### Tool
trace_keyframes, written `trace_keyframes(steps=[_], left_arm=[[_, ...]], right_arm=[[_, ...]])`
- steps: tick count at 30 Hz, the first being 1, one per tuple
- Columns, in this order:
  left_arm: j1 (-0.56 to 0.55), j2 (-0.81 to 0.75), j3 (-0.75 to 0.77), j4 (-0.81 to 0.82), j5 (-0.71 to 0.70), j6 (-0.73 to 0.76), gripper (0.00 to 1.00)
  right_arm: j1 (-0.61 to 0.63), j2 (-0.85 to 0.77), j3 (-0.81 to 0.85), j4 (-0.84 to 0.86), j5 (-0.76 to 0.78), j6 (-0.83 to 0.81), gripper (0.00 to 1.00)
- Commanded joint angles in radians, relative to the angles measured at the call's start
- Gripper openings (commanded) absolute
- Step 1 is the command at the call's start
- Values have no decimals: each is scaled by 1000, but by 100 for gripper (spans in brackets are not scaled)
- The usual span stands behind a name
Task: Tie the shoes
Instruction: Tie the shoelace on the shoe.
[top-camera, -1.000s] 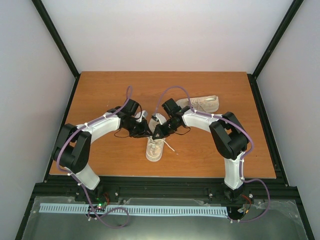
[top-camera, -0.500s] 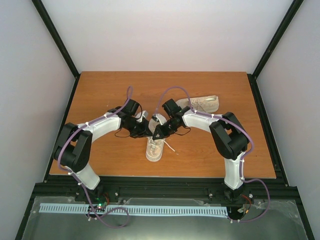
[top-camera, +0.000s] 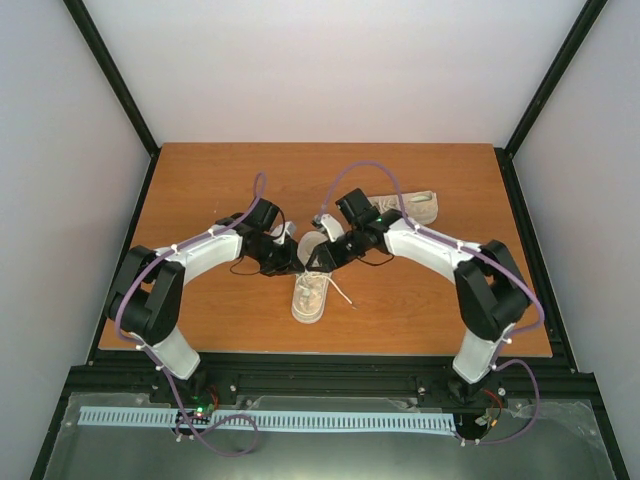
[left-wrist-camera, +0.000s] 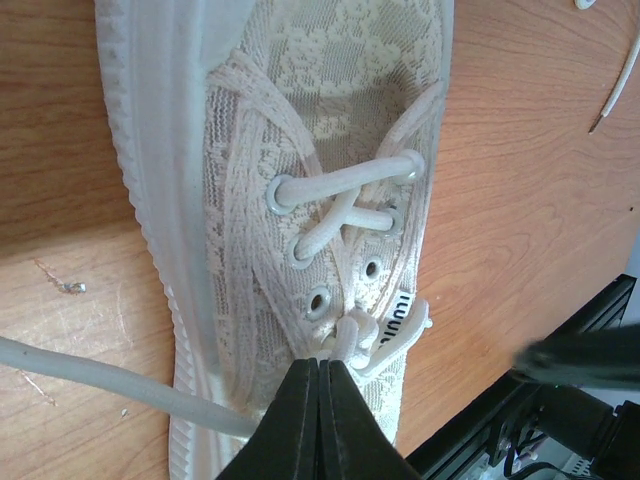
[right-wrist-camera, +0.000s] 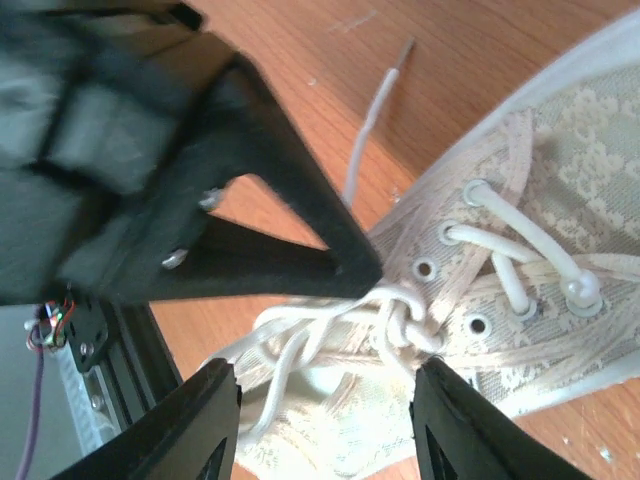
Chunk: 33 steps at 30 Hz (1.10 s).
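One cream shoe (top-camera: 308, 300) lies mid-table, toe toward the arms. In the left wrist view its laced upper (left-wrist-camera: 300, 150) fills the frame. My left gripper (top-camera: 297, 264) is shut at the knot (left-wrist-camera: 352, 335), pinching a strand of the white lace (left-wrist-camera: 90, 375) that trails off to the left. My right gripper (right-wrist-camera: 325, 400) stands open over the shoe's mouth, its fingers (right-wrist-camera: 215, 420) on either side of loose lace loops (right-wrist-camera: 300, 340), holding nothing. The second shoe (top-camera: 415, 207) lies on its sole at the back right, partly hidden by the right arm.
A free lace end (top-camera: 343, 293) lies on the wooden table (top-camera: 200, 180) right of the shoe. The black frame rail (top-camera: 320, 375) runs along the near edge. White walls with black corner posts enclose the table on three sides.
My right gripper has opened, let go of the lace and drawn back a little from the shoe, its arm swinging outward. The left gripper has closed and stays at the knot.
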Motion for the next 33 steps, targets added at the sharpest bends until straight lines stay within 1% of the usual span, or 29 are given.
trace_keyframes(steps=[1,5,8,12,16,22,26,29,31,32,33], left_arm=[[1,-21,8,3,-9,-16,1],[0,-23,8,-2,-13,-18,1],[0,-23,8,-2,-15,-19,1],[0,-22,7,-1,-15,-21,1],[0,-23,6,0,-16,-22,1],[0,-22,6,0,-17,-24,1],[0,-22,8,-1,-16,-23,1],[0,-19,9,0,-16,-21,1],[0,-20,10,0,-17,-21,1],[0,-20,9,0,-16,-21,1],[0,-19,9,-1,-17,-21,1]], right_arm=[[29,-95,-41,-17,60,-52,51],[93,-156,-57,-6,141,-89,60],[132,-168,-50,-9,225,-112,63],[176,-154,-37,-11,279,-139,65],[212,-121,-23,-20,311,-152,63],[229,-87,-13,-29,322,-173,53],[235,-68,-7,-32,323,-186,50],[240,-50,1,-33,324,-191,45],[242,-44,7,-30,331,-186,39],[242,-41,9,-29,340,-181,32],[241,-41,13,-27,351,-173,22]])
